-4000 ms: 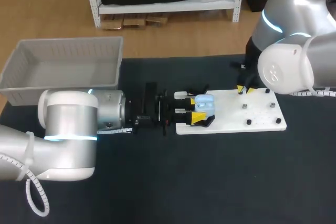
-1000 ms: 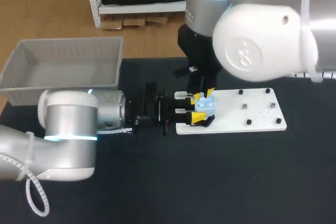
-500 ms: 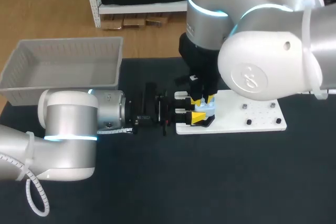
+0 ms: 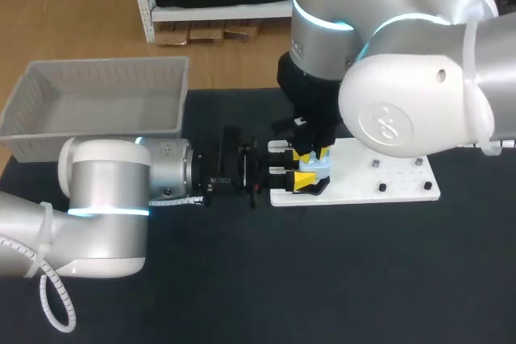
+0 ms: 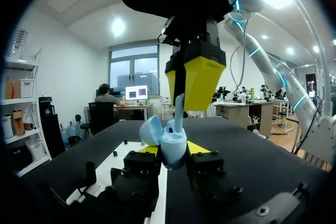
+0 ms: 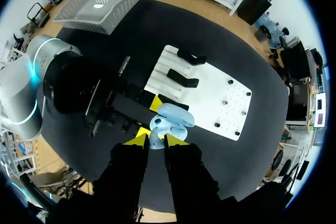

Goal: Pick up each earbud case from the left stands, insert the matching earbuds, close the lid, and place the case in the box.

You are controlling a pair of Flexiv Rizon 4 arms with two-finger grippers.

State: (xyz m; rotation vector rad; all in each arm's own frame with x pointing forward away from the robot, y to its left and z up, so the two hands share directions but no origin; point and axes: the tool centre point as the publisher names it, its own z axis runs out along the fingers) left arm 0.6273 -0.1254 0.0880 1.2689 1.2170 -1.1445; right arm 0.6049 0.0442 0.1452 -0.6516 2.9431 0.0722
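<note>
Holding the pale-blue earbud case (image 5: 170,142) steady at the left end of the white board (image 4: 395,179), the left gripper (image 5: 174,153) reaches in flat along the dark surface (image 4: 322,279), its yellow-tipped fingers pinching the case's body from two sides. That leaves the hinged lid thrown back and the wells facing up. The grip seems chosen to give the other arm a fixed, open target. Directly above, the right gripper (image 5: 195,82) hangs point-down, its fingers drawn close together on what appears to be a pale earbud (image 5: 179,111), whose stem slants down into the case's mouth. Its own wrist view looks straight down past the tips onto the open case, lined up for seating the bud rather than for lifting anything. Two black stands (image 6: 184,69) on the board's left edge, just beside the case, carry nothing. The grey box (image 4: 97,128) waits well apart at the far left of the surface, and no case shows in it. By this reading the insertion is in hand, and closing the lid and carrying the case to the box are not yet done.
</note>
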